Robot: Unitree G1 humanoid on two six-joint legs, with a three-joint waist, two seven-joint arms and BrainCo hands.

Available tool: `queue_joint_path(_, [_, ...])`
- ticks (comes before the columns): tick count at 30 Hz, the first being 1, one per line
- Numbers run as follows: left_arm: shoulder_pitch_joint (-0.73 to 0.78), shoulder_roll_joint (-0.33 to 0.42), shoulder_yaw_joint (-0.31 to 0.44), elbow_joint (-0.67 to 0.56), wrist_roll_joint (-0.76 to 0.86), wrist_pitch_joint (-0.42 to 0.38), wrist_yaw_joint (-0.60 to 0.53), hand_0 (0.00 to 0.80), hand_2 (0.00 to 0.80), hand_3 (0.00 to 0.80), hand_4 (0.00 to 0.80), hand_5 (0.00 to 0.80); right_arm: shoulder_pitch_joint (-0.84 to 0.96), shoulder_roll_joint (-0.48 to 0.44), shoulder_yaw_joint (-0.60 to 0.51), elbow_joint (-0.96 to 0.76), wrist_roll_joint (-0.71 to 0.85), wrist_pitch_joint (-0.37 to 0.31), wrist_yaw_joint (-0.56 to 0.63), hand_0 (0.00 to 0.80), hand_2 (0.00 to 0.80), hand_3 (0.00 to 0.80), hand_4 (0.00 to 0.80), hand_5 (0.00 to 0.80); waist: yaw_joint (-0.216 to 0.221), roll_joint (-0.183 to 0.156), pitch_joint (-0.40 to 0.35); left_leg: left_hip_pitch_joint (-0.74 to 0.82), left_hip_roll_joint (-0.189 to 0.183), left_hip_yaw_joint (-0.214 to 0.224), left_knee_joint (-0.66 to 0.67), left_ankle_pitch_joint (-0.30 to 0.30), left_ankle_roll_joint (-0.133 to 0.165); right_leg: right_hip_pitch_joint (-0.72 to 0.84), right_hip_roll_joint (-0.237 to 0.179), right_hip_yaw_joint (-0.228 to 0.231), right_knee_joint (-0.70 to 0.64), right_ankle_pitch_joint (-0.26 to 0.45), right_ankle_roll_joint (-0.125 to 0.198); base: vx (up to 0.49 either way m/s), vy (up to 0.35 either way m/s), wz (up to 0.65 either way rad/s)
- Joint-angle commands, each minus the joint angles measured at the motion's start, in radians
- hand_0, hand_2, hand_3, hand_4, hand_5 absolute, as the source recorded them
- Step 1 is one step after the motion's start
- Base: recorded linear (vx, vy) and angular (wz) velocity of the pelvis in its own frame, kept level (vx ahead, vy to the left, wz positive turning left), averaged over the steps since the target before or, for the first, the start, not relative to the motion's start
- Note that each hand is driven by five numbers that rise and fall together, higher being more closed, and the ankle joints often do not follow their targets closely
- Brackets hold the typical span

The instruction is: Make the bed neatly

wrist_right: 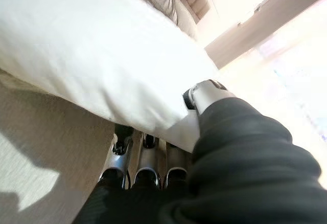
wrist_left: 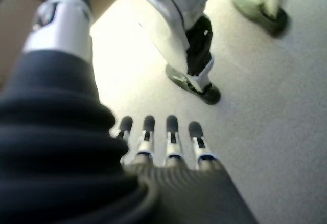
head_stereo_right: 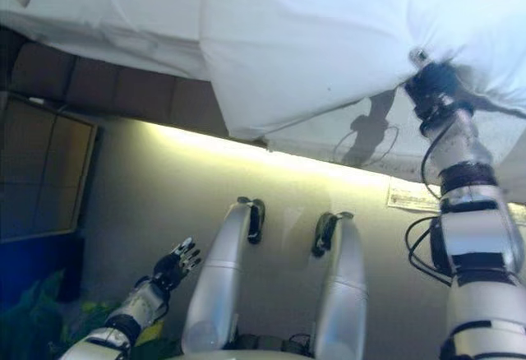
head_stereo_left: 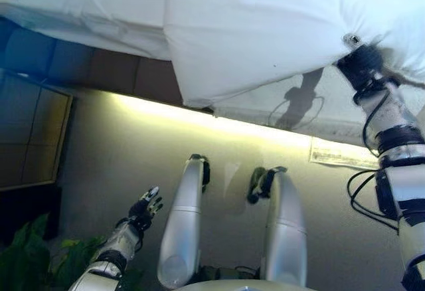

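Note:
A white duvet (head_stereo_left: 252,32) lies on the bed and hangs over its near side, covering the white mattress side (head_stereo_left: 265,115). My right hand (head_stereo_left: 358,62) is up at the duvet's hanging edge on the right. In the right wrist view its fingers (wrist_right: 145,168) are under the duvet's (wrist_right: 92,55) edge and the thumb (wrist_right: 204,93) is on top, pinching the cloth. My left hand (head_stereo_left: 145,210) hangs low over the floor at the lower left, away from the bed. Its fingers (wrist_left: 171,137) are straight and hold nothing.
The bed's brown base panels (head_stereo_left: 119,72) show under the duvet at the left. A pale patch lies on the floor beside the bed. A dark framed panel (head_stereo_left: 30,138) stands at the left and a green plant (head_stereo_left: 26,254) at the lower left.

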State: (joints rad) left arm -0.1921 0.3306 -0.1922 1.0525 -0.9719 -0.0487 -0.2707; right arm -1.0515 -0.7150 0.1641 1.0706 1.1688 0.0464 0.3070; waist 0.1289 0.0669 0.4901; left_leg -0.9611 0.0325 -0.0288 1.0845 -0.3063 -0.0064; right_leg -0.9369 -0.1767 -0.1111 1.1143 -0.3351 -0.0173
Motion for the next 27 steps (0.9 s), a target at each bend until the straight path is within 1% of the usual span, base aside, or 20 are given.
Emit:
queue_joint_path(1, [0.056,0.012,-0.032,0.036,-0.007,-0.053,-0.024,0.000,0.000,0.000,0.000,0.000,0.035,-0.026,-0.029,-0.066,0.019,-0.047,0.084,0.800,0.800,0.800,0.800,0.800,-0.006,-0.004,-0.089,0.077,-0.007,0.026,-0.188,0.129,0.020,0.069,0.001,-0.021,-0.133,0.111,-0.007,0.035,0.015,0.03])
queue_joint_path(3, [0.038,0.026,-0.019,-0.001,-0.041,-0.067,-0.013,0.000,0.000,0.000,0.000,0.000,0.052,-0.016,-0.026,-0.072,0.011,-0.046,0.092,0.800,0.800,0.800,0.800,0.800,-0.009,-0.004,-0.099,0.115,-0.003,0.029,-0.214,0.131,0.016,0.107,0.001,-0.024,-0.156,0.104,-0.005,0.048,0.018,-0.02])
queue_joint_path(6, [0.005,0.049,0.000,-0.077,-0.067,-0.070,0.005,0.000,0.000,0.000,0.000,0.000,0.077,0.005,-0.027,-0.073,0.003,-0.065,0.102,0.800,0.800,0.800,0.800,0.800,-0.011,-0.006,-0.107,0.141,-0.003,0.029,-0.214,0.127,0.017,0.138,0.000,-0.029,-0.163,0.099,-0.007,0.056,-0.003,-0.05])
queue_joint_path(8, [-0.027,0.083,0.005,-0.137,-0.078,-0.065,0.017,0.000,0.000,0.000,0.000,0.000,0.087,0.016,-0.017,-0.084,0.003,-0.063,0.098,0.800,0.800,0.800,0.800,0.800,-0.015,-0.008,-0.110,0.146,-0.003,0.030,-0.198,0.122,0.019,0.146,-0.002,-0.030,-0.152,0.095,-0.009,0.063,-0.013,-0.01])
queue_joint_path(10, [-0.057,0.110,0.004,-0.193,-0.122,-0.070,0.028,0.000,0.000,0.000,0.000,0.000,0.093,0.024,-0.006,-0.091,0.008,-0.064,0.097,0.800,0.800,0.800,0.800,0.800,-0.018,-0.010,-0.112,0.155,-0.002,0.032,-0.188,0.117,0.021,0.155,-0.003,-0.030,-0.143,0.091,-0.011,0.067,-0.013,0.00])
queue_joint_path(12, [-0.112,0.144,0.014,-0.282,-0.183,-0.071,0.061,0.000,0.000,0.000,0.000,0.000,0.102,0.037,0.012,-0.099,0.007,-0.058,0.097,0.800,0.800,0.800,0.800,0.800,-0.022,-0.013,-0.115,0.171,-0.004,0.033,-0.183,0.114,0.022,0.174,-0.002,-0.027,-0.141,0.090,-0.011,0.086,-0.020,-0.02])
queue_joint_path(15, [-0.186,0.167,0.004,-0.359,-0.205,-0.086,0.113,0.000,0.000,0.000,0.000,0.000,0.108,0.061,0.029,-0.107,0.011,-0.058,0.088,0.800,0.800,0.800,0.800,0.800,-0.028,-0.019,-0.113,0.184,-0.008,0.033,-0.174,0.112,0.023,0.189,-0.002,-0.025,-0.138,0.095,-0.009,0.075,-0.023,-0.02])
queue_joint_path(18, [-0.293,0.173,-0.028,-0.365,-0.201,-0.084,0.160,0.000,0.000,0.000,0.000,0.000,0.100,0.092,0.057,-0.122,0.018,-0.050,0.075,0.800,0.800,0.800,0.800,0.800,-0.044,-0.031,-0.110,0.195,-0.008,0.033,-0.170,0.116,0.025,0.198,0.001,-0.022,-0.133,0.102,-0.008,0.071,-0.016,-0.04])
queue_joint_path(20, [-0.358,0.169,-0.054,-0.352,-0.192,-0.075,0.185,0.000,0.000,0.000,0.000,0.000,0.092,0.108,0.076,-0.144,0.016,-0.039,0.059,0.800,0.800,0.800,0.800,0.800,-0.056,-0.039,-0.105,0.195,-0.005,0.034,-0.164,0.118,0.025,0.197,0.000,-0.021,-0.127,0.105,-0.007,0.042,-0.002,-0.05])
queue_joint_path(22, [-0.399,0.152,-0.073,-0.336,-0.227,-0.047,0.169,0.000,0.000,0.000,0.000,0.000,0.089,0.117,0.091,-0.160,0.018,-0.027,0.051,0.800,0.800,0.800,0.800,0.800,-0.066,-0.047,-0.102,0.195,-0.003,0.035,-0.159,0.121,0.026,0.195,-0.001,-0.021,-0.122,0.108,-0.007,0.042,-0.003,-0.05])
queue_joint_path(23, [-0.411,0.135,-0.080,-0.330,-0.287,-0.011,0.144,0.000,0.000,0.000,0.000,0.000,0.093,0.122,0.098,-0.169,0.019,-0.023,0.049,0.800,0.800,0.800,0.800,0.800,-0.072,-0.052,-0.100,0.193,-0.003,0.035,-0.152,0.120,0.026,0.193,-0.002,-0.020,-0.116,0.109,-0.006,0.038,-0.009,-0.10])
queue_joint_path(24, [-0.415,0.122,-0.085,-0.326,-0.312,0.004,0.132,0.000,0.000,0.000,0.000,0.000,0.095,0.127,0.101,-0.175,0.019,-0.023,0.046,0.800,0.800,0.800,0.800,0.800,-0.075,-0.055,-0.098,0.193,-0.003,0.035,-0.147,0.118,0.027,0.191,-0.002,-0.019,-0.112,0.110,-0.005,0.050,-0.017,-0.10])
queue_joint_path(27, [-0.404,0.043,-0.105,-0.309,-0.419,0.055,0.091,0.000,0.000,0.000,0.000,0.000,0.102,0.151,0.107,-0.198,0.026,-0.030,0.027,0.800,0.800,0.800,0.800,0.800,-0.084,-0.068,-0.090,0.191,-0.002,0.036,-0.129,0.114,0.032,0.187,-0.004,-0.016,-0.100,0.115,-0.001,0.054,-0.026,-0.07])
